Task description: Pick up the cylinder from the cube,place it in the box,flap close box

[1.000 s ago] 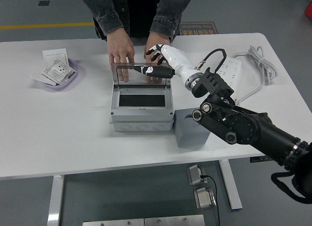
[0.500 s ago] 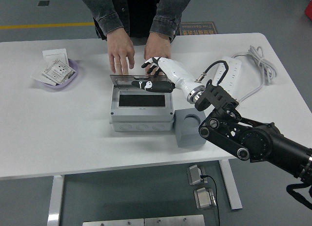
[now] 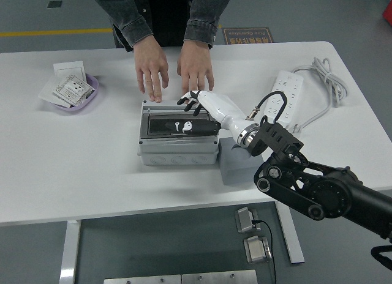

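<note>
The grey box (image 3: 177, 150) stands mid-table with its clear lid (image 3: 160, 126) lying flat and closed on top. My right hand (image 3: 195, 114), white with black fingers, is turned on its side at the lid with fingers curled, holding nothing. The grey cube (image 3: 240, 163) stands just right of the box, partly behind my right forearm. The cylinder is not visible. A person at the far side rests both hands (image 3: 153, 70) flat on the table just behind the box. My left arm is out of view.
A purple dish (image 3: 82, 95) with small packets sits far left, with a white card behind it. A white power strip (image 3: 288, 95) and coiled cable (image 3: 324, 76) lie at the right.
The lid went from upright to flat on the box as my right hand pressed it down and toward me. The person's hands drew back from the lid to the table.
</note>
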`<state>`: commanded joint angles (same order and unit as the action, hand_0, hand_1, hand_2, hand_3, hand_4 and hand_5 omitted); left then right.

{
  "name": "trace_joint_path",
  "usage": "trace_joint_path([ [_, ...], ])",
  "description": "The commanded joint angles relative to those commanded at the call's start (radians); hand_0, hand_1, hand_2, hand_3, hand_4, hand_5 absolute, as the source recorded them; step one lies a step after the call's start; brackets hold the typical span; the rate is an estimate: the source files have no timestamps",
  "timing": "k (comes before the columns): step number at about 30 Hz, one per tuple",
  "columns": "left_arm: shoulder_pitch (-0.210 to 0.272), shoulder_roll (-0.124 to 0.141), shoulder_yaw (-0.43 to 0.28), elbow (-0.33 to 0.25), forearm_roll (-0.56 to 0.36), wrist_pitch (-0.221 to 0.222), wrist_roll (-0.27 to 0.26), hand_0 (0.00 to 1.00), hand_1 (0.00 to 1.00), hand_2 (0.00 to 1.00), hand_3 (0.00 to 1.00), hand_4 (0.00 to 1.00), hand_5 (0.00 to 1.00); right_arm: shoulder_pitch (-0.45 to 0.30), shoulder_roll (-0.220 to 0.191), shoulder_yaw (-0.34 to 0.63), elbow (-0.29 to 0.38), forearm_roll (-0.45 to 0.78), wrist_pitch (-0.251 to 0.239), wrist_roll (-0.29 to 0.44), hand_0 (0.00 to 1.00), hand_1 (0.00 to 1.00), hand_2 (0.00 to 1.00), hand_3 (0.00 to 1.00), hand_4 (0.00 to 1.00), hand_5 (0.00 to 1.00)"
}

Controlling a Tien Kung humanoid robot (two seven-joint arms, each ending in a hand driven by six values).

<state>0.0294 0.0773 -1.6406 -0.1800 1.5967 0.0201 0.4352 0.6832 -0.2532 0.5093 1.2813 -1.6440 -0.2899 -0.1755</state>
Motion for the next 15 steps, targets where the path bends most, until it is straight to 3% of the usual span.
trace_joint_path([
  [5, 0.0, 0.0, 0.002, 0.0, -0.002, 0.001, -0.001, 0.617, 0.669, 0.582, 0.606, 0.673, 0.425, -0.018, -0.002, 0.03, 0.004, -0.02, 0.013, -0.009, 0.39, 0.522, 0.625, 0.657, 0.975, 0.77],
  [6, 0.001, -0.001, 0.002, 0.0, -0.002, 0.001, -0.001, 0.617, 0.669, 0.582, 0.606, 0.673, 0.421, -0.023, -0.003, 0.043, 0.007, -0.029, 0.018, -0.011, 0.302, 0.511, 0.625, 0.647, 0.974, 0.782],
  [7, 0.001, -0.001, 0.002, 0.0, -0.002, 0.0, -0.001, 0.617, 0.669, 0.582, 0.606, 0.673, 0.421, -0.028, -0.005, 0.056, 0.009, -0.037, 0.025, -0.013, 0.302, 0.511, 0.625, 0.647, 0.974, 0.782],
  [15, 0.007, 0.001, -0.011, 0.0, 0.009, 0.001, 0.003, 0.615, 0.668, 0.582, 0.606, 0.672, 0.419, -0.135, -0.029, 0.241, 0.081, -0.179, 0.08, -0.053, 0.311, 0.518, 0.626, 0.654, 0.974, 0.792],
])
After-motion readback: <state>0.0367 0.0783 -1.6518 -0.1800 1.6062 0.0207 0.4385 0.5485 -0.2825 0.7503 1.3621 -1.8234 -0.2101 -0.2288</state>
